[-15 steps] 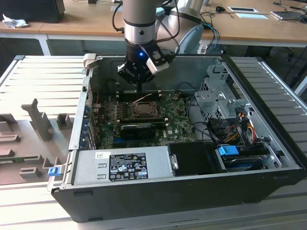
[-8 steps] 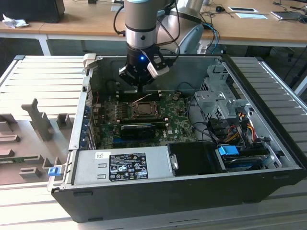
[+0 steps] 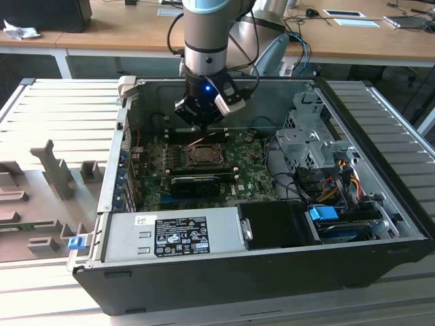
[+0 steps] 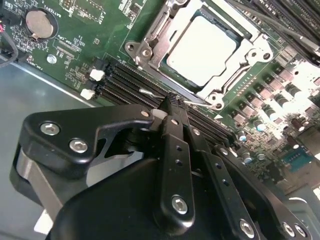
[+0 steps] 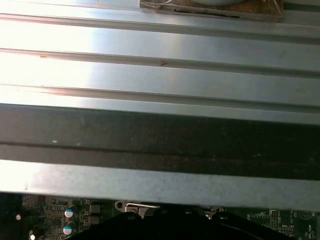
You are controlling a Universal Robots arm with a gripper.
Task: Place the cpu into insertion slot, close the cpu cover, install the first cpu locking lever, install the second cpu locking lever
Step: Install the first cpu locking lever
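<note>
Silver-grey and square, the cpu [image 4: 200, 50] lies flat in the insertion slot [image 4: 197, 52] on the green motherboard [image 4: 75, 45], with the cpu cover [image 4: 240, 52] closed down around it. In the second wrist view the gripper [image 4: 171, 102] has its fingers pressed together beside a thin wire locking lever [image 4: 150, 93] at the socket's edge. The exterior view shows the arm [image 3: 204, 41] lowered into the open computer case [image 3: 272, 265], gripper just behind the socket.
</note>
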